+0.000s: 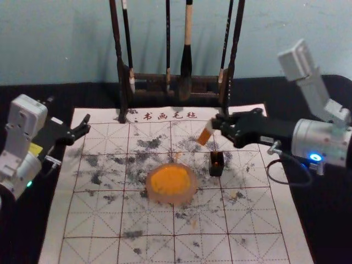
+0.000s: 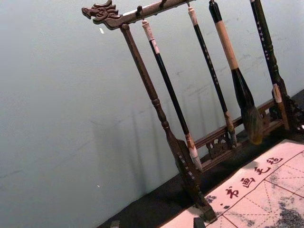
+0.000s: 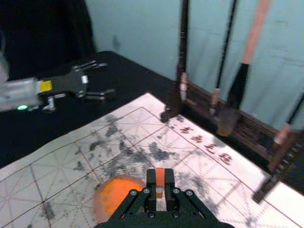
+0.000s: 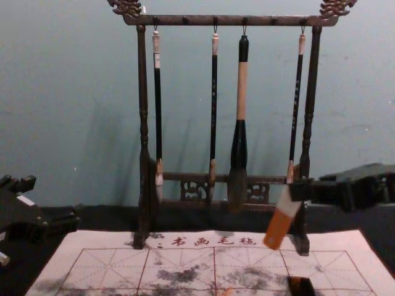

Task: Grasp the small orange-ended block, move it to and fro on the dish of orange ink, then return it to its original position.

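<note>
The right claw (image 1: 215,125) is above the far right part of the felt mat (image 1: 91,250), its fingers clenched around the white end of the small orange-ended block (image 1: 205,135). The block hangs tilted, orange end downward, raised off the mat and apart from the small black holder (image 1: 216,170), which stands on the mat with orange in its opening. To the holder's left, the round dish (image 1: 193,197) of orange ink (image 1: 169,180) sits around the mat's middle. The left claw (image 1: 85,126) is released, fingers spread, near the mat's far left corner. Dark smudges mark the mat's printed grid, and red characters (image 1: 169,116) run along its far edge. Behind that edge, 4 brushes (image 4: 241,92) hang from a carved wooden rack (image 4: 143,98) on the tabletop (image 1: 77,97).
</note>
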Motion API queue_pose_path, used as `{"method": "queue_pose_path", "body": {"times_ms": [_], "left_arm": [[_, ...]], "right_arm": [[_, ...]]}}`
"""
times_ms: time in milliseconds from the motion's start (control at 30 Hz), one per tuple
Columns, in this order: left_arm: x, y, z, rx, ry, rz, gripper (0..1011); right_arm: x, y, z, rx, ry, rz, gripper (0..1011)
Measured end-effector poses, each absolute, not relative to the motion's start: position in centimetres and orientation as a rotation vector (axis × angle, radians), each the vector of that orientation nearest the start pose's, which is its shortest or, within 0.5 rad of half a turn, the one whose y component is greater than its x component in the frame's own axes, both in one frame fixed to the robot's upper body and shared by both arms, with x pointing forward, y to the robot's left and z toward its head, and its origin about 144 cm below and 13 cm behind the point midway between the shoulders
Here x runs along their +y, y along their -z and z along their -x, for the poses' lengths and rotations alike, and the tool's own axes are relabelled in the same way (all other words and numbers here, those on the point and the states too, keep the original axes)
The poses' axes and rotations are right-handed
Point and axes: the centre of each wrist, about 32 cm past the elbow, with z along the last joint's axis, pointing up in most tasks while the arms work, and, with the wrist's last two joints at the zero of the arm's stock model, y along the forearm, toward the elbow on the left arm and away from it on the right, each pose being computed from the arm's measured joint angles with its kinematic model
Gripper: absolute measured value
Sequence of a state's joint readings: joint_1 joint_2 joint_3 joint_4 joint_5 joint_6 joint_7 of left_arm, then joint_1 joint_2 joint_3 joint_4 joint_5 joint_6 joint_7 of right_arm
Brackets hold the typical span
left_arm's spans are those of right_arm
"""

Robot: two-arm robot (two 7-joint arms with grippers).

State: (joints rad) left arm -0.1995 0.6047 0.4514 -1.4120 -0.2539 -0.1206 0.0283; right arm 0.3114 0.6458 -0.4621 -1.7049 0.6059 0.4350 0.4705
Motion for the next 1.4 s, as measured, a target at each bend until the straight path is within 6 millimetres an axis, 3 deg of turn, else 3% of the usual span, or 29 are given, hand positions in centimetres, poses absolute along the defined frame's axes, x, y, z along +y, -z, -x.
{"method": "queue_pose_path", "body": {"times_ms": [567,1400], "left_arm": [[31.0,-114.0,-48.9,-0.285,-1.248,-0.304,1001],[31.0,-114.0,-48.9,-0.285,-1.248,-0.304,1001]], "right_arm": [[-27.7,-123.7,-48.3,0.241,0.785,0.338,99],[-27.2,-122.6,-48.4,0.264,0.797,0.362,99]]}}
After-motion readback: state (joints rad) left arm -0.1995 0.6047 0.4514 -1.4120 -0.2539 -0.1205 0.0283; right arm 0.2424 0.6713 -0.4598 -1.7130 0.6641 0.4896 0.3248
